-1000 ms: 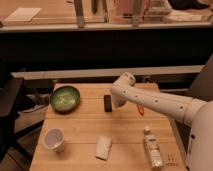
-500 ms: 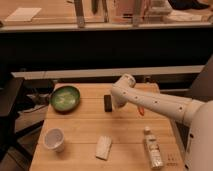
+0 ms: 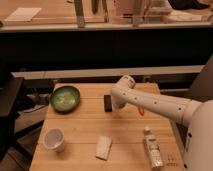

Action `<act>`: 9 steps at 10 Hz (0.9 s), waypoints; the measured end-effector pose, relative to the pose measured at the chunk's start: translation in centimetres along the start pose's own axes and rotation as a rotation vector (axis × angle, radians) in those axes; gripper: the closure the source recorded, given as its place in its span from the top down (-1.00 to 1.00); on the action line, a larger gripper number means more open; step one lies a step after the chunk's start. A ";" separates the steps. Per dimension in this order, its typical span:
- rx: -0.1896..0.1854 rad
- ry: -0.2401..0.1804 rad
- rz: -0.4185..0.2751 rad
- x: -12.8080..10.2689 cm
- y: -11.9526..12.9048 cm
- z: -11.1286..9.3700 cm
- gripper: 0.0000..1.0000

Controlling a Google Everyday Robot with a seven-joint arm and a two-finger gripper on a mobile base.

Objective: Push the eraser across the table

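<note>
On the table point(image 3: 80, 125): one black eraser point(image 3: 107, 102) at centre rear, my tool point(image 3: 118, 106) just right of it, closed, empty; one green bowl point(image 3: 65, 98), one cup point(image 3: 54, 140), one whitish block point(image 3: 103, 148), one bottle point(image 3: 152, 148), label unreadable.

**White robot arm reaching left, gripper closed**

A white arm point(image 3: 160, 102) extends from the robot's body point(image 3: 202, 130) at the right edge and slopes up and leftward toward the middle of the scene. It ends in a rounded wrist joint point(image 3: 125, 85) that bends downward. The gripper point(image 3: 116, 105) hangs just below that joint, pointing down, fingers closed together.
</note>
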 end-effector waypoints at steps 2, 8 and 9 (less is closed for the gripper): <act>-0.002 -0.001 -0.003 -0.1 0.1 0.3 -1.00; -0.006 -0.004 -0.017 -0.6 0.1 1.1 -1.00; -0.007 -0.004 -0.020 -0.8 0.0 1.3 -1.00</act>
